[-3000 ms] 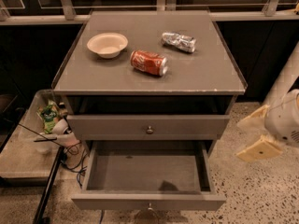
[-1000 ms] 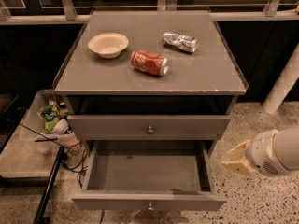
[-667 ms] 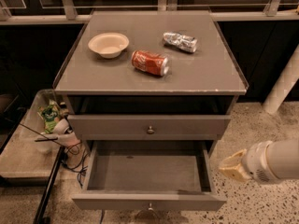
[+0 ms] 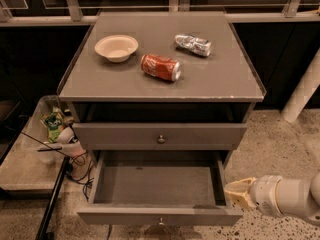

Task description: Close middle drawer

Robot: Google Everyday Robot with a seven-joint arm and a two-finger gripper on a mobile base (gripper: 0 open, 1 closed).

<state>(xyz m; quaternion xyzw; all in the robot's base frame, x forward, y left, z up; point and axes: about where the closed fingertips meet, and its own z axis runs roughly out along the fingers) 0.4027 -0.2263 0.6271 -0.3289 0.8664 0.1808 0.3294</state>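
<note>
The gripper [image 4: 239, 194] comes in from the lower right on a thick white arm [image 4: 287, 199], its cream-coloured tip low down and just beside the right front corner of the middle drawer [image 4: 120, 217]. Whether it is spread or clenched does not show from this angle. Nothing can be seen in its grasp, and the tip lies so close to the drawer's right side wall [image 4: 220, 181] that contact cannot be ruled in or out. The middle drawer is pulled well out of the grey cabinet [image 4: 210, 86] towards the camera, so its grey inner floor is in full view. Its flat front runs along the bottom of the view, with a small round knob [image 4: 160, 220] at the centre. Directly above it the top drawer [image 4: 115, 134] sits pushed in, its own knob [image 4: 161, 139] in the middle of its front, with a dark recess between it and the cabinet top. On that top stand three things, well apart from the gripper: a shallow cream bowl [image 4: 116, 47] at the left rear, a red can [image 4: 160, 66] lying on its side near the middle, and a crushed silver can [image 4: 193, 44] behind it to the right. To the left of the cabinet a low bin [image 4: 35, 154] holds wrappers, with cables [image 4: 77, 164] beside it on the speckled floor [image 4: 280, 144].
</note>
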